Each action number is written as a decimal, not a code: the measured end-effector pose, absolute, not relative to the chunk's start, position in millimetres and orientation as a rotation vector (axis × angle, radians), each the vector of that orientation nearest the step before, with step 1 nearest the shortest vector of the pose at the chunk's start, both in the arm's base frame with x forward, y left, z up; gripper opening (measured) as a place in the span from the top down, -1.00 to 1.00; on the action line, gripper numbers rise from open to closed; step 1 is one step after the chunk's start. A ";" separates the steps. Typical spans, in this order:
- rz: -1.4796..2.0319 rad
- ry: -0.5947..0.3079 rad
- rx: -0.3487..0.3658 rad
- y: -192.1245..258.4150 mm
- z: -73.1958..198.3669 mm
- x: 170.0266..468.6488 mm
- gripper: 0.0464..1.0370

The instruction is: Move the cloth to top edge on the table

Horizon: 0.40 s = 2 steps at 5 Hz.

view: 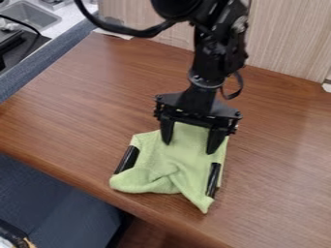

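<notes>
From here I see my hand spread wide at the green cloth on the brown desk's near side, though I can't tell if it grips any.

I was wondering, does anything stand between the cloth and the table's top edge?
Nothing visible stands on the table between the cloth and the top edge; only the arm hangs above that stretch. Two black pieces show at the cloth's sides.

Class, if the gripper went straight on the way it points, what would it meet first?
The gripper would most likely meet the green cloth, lying on the table; whether it touches is unclear from this slant.
</notes>
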<state>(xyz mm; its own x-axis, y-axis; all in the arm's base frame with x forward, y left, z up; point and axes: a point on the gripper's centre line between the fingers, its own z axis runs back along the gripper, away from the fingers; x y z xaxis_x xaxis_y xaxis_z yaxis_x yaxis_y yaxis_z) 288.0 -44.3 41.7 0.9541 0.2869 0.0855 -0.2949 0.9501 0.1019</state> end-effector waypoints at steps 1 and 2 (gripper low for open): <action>0.286 -0.029 0.099 -45.8 16.3 288.1 -0.93; 0.255 -0.032 0.091 -48.1 11.7 294.0 -0.93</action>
<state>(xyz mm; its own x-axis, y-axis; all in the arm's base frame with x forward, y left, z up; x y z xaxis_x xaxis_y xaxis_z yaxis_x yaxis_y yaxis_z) 294.0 -48.1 11.7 0.9671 0.2507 0.0431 -0.2536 0.9635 0.0859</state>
